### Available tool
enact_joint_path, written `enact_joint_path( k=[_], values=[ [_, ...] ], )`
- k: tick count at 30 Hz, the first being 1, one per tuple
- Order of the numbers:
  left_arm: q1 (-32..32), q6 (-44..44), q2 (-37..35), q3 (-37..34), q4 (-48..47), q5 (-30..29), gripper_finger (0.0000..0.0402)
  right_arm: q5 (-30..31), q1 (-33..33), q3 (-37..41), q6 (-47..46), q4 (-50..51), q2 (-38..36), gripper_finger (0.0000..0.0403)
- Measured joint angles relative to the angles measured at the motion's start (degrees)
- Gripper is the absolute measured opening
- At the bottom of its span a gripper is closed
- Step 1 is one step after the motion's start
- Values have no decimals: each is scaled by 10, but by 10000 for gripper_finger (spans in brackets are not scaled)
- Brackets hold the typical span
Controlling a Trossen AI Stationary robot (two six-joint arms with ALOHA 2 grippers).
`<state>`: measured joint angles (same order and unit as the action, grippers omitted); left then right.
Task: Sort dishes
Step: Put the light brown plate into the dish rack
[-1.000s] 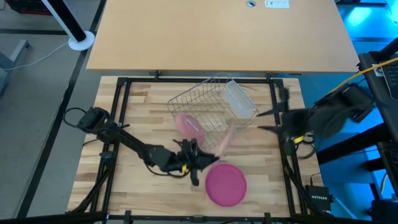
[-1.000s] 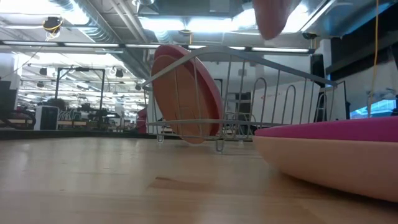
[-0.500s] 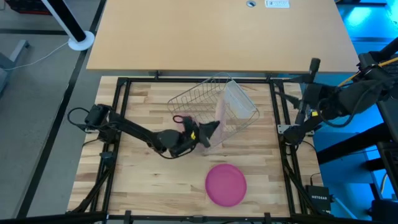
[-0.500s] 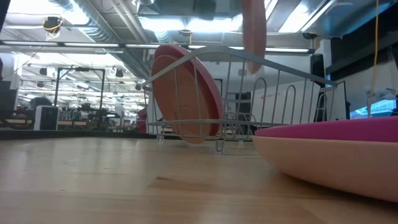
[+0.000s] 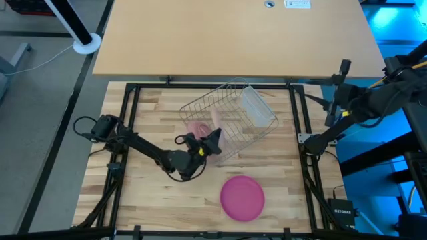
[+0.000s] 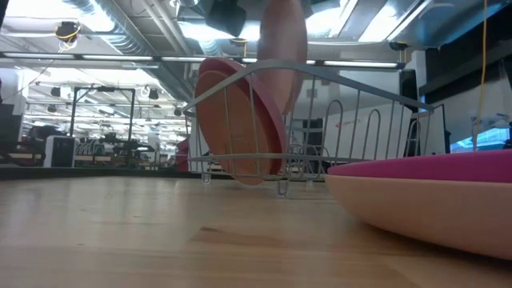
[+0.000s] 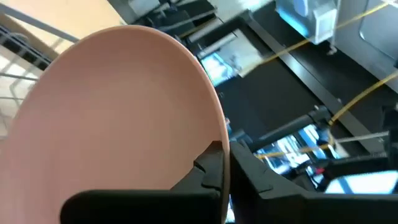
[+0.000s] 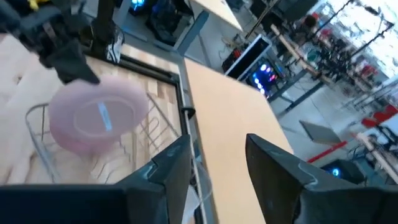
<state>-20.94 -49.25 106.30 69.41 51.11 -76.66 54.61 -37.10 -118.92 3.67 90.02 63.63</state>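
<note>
My left gripper (image 5: 208, 141) is shut on the pale peach plate (image 6: 282, 48) and holds it on edge partly in the silver wire rack (image 5: 230, 113). A tan-brown plate (image 6: 240, 120) stands inside the rack, leaning on its wires. The magenta plate (image 5: 241, 197) lies flat on the wooden table, near the front edge. My right gripper (image 8: 217, 168) is open and holds nothing; it hangs beyond the table's right edge (image 5: 333, 93). My left gripper pinches the peach plate's rim (image 7: 225, 163) between its two fingers (image 7: 208, 174). They reach in about level from the table's near left side. The plate stands upright on edge, its lower edge below the rack's top wire.
A clear plastic cup (image 5: 257, 107) lies in the rack's right end. A black frame (image 5: 130, 120) borders the wooden table top. Behind it stands a bare tan table (image 5: 233, 40). Open board lies left of the magenta plate.
My left gripper has carried the peach plate from beside the magenta plate toward the far edge and leftward, over the rack. It rolled as it went, so the plate went from slanted to upright. My right gripper has drawn back from the rack, past the right edge.
</note>
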Motion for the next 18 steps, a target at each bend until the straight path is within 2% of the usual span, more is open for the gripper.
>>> enact_joint_path(
  k=[5,10,18],
  values=[
    [11,-45,0,0,-43,-4,0,25,0,133,-62,-10,-64,159],
    [31,-108,0,0,-93,3,0,24,0,280,-75,-77,-122,159],
    [49,-104,1,0,-86,30,0,24,0,457,-64,-140,-166,159]
  ],
)
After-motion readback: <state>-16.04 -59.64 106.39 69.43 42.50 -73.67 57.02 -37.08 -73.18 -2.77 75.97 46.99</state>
